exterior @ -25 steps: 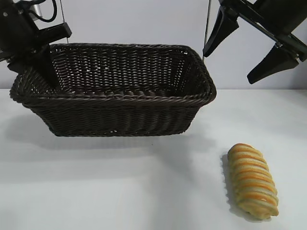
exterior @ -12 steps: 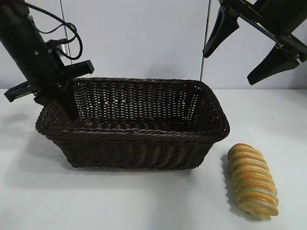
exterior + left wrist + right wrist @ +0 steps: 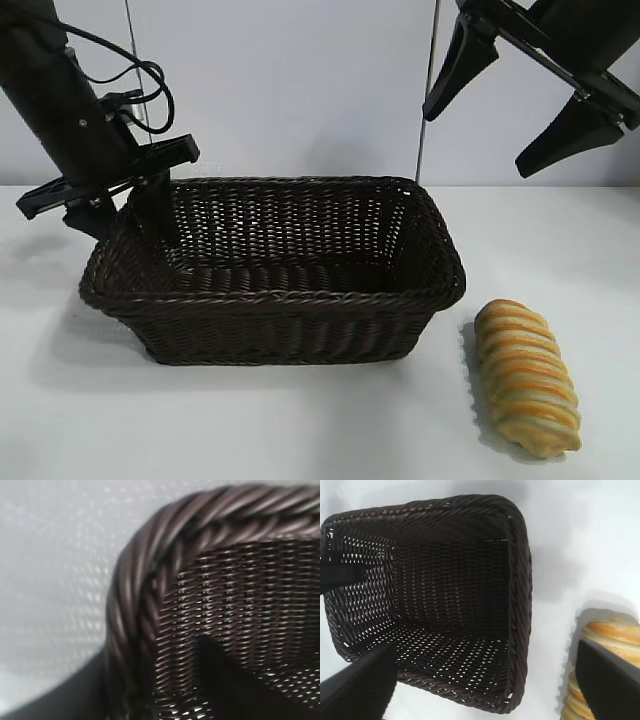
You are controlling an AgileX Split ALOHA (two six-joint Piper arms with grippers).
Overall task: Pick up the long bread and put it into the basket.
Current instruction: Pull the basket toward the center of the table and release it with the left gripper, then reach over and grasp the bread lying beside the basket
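From my exterior cam: bread (image 3: 526,378) lies on the table (image 3: 300,420) nearest, just right of the basket (image 3: 280,310) and outside it, my left gripper (image 3: 125,215) straddles the basket's far-left rim with fingers apart, right gripper (image 3: 505,110) hangs wide open above, holding nothing.

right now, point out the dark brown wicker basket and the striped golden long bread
dark brown woven wicker basket (image 3: 290,297), exterior view, front braided rim
striped golden-tan long bread (image 3: 526,378), exterior view, middle of ridged top
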